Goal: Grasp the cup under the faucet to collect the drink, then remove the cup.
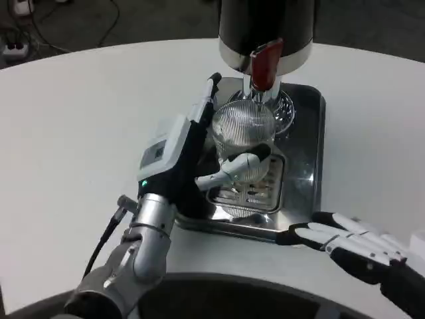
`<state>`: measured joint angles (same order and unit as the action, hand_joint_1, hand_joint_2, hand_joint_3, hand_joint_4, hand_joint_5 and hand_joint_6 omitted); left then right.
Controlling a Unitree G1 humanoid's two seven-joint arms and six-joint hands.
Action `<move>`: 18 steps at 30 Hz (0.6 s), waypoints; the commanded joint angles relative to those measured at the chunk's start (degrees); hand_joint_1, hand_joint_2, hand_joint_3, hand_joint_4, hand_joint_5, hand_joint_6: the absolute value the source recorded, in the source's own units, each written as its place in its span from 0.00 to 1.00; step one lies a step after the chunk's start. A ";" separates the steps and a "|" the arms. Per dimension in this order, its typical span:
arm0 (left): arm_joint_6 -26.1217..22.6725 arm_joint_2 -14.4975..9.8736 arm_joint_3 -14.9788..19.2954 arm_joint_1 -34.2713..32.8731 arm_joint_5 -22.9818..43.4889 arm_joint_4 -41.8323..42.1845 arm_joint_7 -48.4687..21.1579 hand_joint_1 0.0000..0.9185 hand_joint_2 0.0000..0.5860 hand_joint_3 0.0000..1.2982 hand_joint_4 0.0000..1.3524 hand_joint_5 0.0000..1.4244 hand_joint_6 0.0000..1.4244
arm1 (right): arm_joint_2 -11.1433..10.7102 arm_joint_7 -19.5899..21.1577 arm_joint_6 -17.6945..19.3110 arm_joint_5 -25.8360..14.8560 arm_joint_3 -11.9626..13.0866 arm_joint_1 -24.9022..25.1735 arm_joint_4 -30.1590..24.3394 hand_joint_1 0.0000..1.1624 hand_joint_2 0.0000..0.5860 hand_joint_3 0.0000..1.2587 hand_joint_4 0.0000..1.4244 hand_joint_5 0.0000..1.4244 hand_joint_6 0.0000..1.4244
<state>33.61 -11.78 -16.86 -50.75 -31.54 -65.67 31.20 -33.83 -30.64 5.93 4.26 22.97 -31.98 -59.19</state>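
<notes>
Left robot hand (pixel 222 156) open around the ribbed clear cup (pixel 243 125) — cup under the red faucet (pixel 264 65), over the metal tray (pixel 307 166). Right robot hand (pixel 352 246) flat, fingers spread, empty — above the white surface (pixel 73 126).

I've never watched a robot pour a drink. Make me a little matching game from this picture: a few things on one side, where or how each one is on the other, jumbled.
Things:
1. cup
2. left hand
3. right hand
4. faucet lever

States:
A. red, sticking out from the black dispenser
B. held flat above the white table beside the metal tray
C. ribbed clear glass, standing under the faucet
D. open around the cup, thumb across its front

Pairs: 1-C, 2-D, 3-B, 4-A
</notes>
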 commanded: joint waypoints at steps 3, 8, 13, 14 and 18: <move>2.01 -0.56 1.20 3.39 2.87 1.27 -3.19 0.20 0.09 0.00 0.00 0.17 0.20 | 0.48 0.66 0.68 -0.27 -0.67 -0.72 -0.81 0.46 0.75 0.13 0.08 0.02 0.00; 1.86 -1.24 1.32 4.36 3.49 2.51 -5.14 0.19 0.07 0.00 0.00 0.16 0.20 | 0.37 0.76 0.53 -0.05 -1.11 -0.47 -0.81 0.46 0.75 0.13 0.08 0.02 0.00; 2.01 -2.46 2.07 6.19 4.93 5.34 -7.94 0.15 0.06 0.00 0.00 0.13 0.16 | 0.41 0.89 0.21 0.16 -1.63 -0.07 -0.81 0.47 0.75 0.13 0.08 0.02 0.00; 2.01 -2.69 2.33 6.67 5.28 6.09 -8.50 0.15 0.05 0.00 0.00 0.12 0.16 | 0.44 0.91 0.15 0.21 -1.71 0.00 -0.81 0.47 0.76 0.13 0.08 0.02 0.00; 2.20 -3.59 3.83 8.73 7.05 9.64 -10.86 0.11 0.02 0.00 0.00 0.11 0.14 | 0.45 0.99 -0.05 0.36 -1.97 0.25 -0.81 0.47 0.75 0.13 0.08 0.03 0.00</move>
<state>35.27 -14.10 -14.20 -44.12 -25.63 -58.21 21.73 -33.77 -30.24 5.92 4.56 21.34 -31.63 -59.19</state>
